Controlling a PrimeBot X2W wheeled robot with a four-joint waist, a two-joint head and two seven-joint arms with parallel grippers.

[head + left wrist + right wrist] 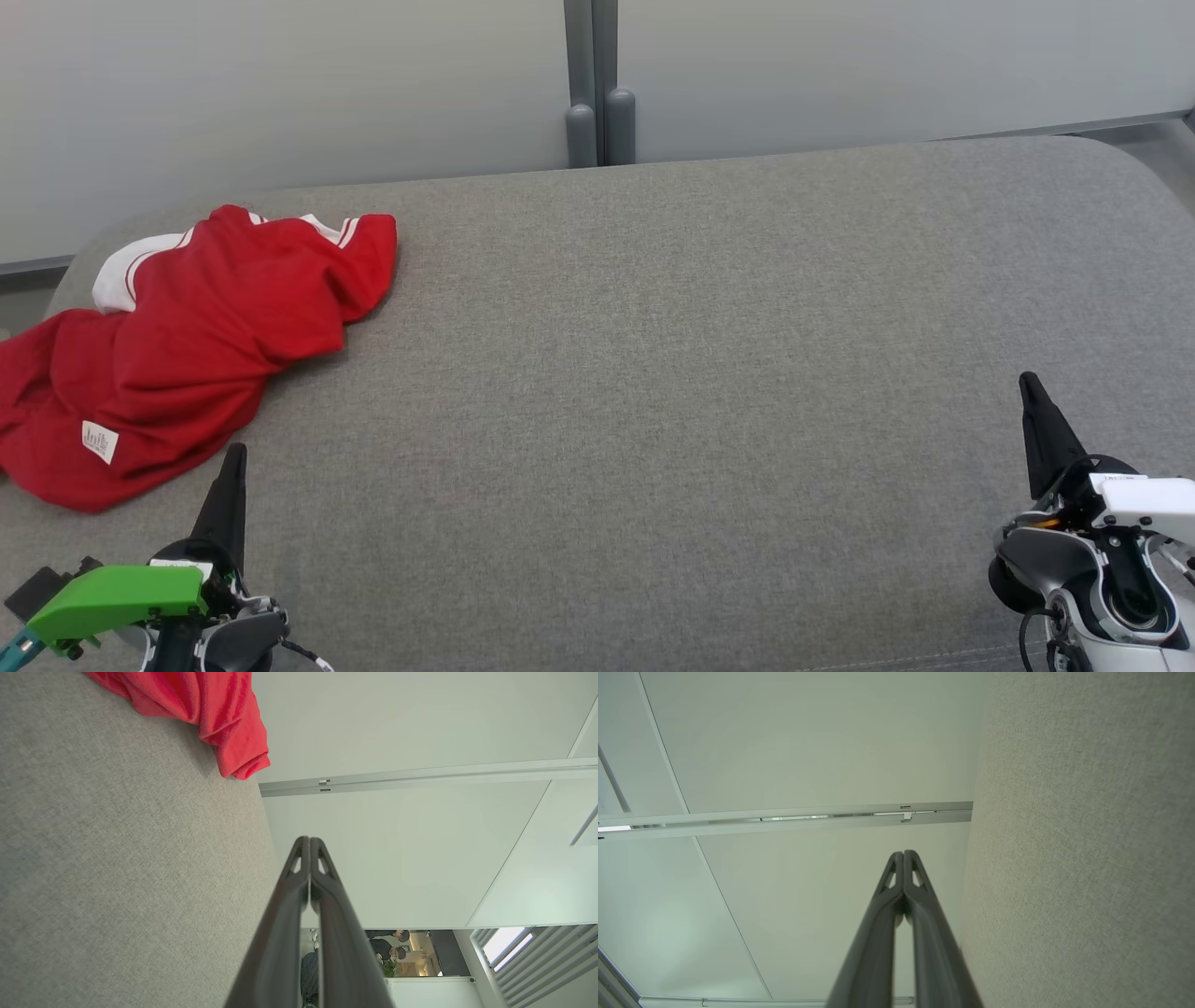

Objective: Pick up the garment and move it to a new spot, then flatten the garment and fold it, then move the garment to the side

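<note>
Plainly the red jersey [187, 345] belongs to the left arm. It lies crumpled at the far left end of the grey padded bench [653, 373], unfolded and not yet lifted. Its near-left part reaches the left edge of the head view. Its long axis runs on a slant, from the bulky near-left part with the small white label [100, 441] up to the far-right corner, where the white striped trim [327, 229] shows.

The left gripper [235, 459] sits just beside the jersey's near hem. Its fingers are pressed together, hold nothing, and point away from the robot along the cloth's right flank. In the left wrist view the red cloth [205, 709] lies ahead and off to one side of the tips, not in line with them. So my judgement is that the fingers must part and swing leftward over the heap before they can pinch it.

The right gripper [1031, 385] stands well apart at the opposite end of the bench, fingers likewise together and empty, with bare upholstery between it and the jersey.
</note>
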